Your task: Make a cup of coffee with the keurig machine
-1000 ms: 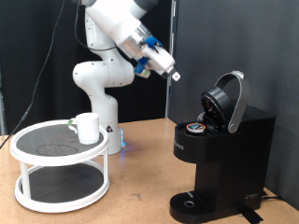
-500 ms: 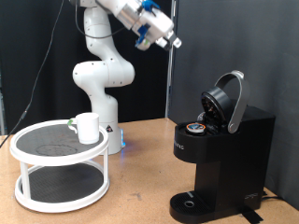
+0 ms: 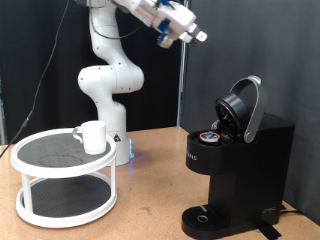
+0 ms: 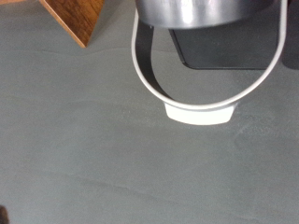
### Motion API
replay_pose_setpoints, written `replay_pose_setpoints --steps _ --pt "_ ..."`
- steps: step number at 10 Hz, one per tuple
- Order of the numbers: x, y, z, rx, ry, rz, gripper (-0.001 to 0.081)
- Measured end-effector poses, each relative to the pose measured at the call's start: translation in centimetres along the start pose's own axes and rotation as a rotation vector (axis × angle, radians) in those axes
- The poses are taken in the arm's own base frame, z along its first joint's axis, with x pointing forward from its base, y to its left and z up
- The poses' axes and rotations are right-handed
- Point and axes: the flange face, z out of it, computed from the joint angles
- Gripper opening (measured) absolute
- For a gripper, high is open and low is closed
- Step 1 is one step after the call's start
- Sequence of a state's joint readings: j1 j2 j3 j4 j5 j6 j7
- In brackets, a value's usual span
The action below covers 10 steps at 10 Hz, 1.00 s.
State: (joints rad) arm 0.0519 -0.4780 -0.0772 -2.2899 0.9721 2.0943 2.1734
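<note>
Hovering at upper middle, the hand (image 3: 199, 36) grips nothing; it's open, but can't tell how wide. Keurig machine (image 3: 238, 160) at right: lid up, pod in. Cup (image 3: 94, 136) sits on the left rack (image 3: 62, 178), so brewing's undone.

Cup (image 3: 94, 136) on shelf (image 3: 30, 168), left of keurig machine (image 3: 238, 170)

Bench (image 3: 150, 205): brown wood-grain top, running across the lower part of the exterior view.

Directly on it:
- White two-tier round rack (image 3: 65, 185) with dark mesh shelves, at the exterior view's left. The cup (image 3: 93, 137) sits on its upper shelf, not on the bench itself.
- The keurig machine (image 3: 238, 170) at the exterior view's right, lid up, round drip tray at its base.
- White robot base (image 3: 108, 100) at the back, between rack and machine.

Rack and machine stand well apart.
</note>
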Motion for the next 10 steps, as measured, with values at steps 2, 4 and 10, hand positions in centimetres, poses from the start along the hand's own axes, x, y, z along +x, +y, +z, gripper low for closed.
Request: replay_pose_setpoints --steps 2,4,10 --pt "-1.3 1.3 2.5 0.000 0.058 0.008 0.0734" --pt "-2.5 2.5 5.0 0.016 0.100 -0.004 0.0734" --pt "-5.1 5.3 12.3 0.049 0.165 -0.020 0.0734"
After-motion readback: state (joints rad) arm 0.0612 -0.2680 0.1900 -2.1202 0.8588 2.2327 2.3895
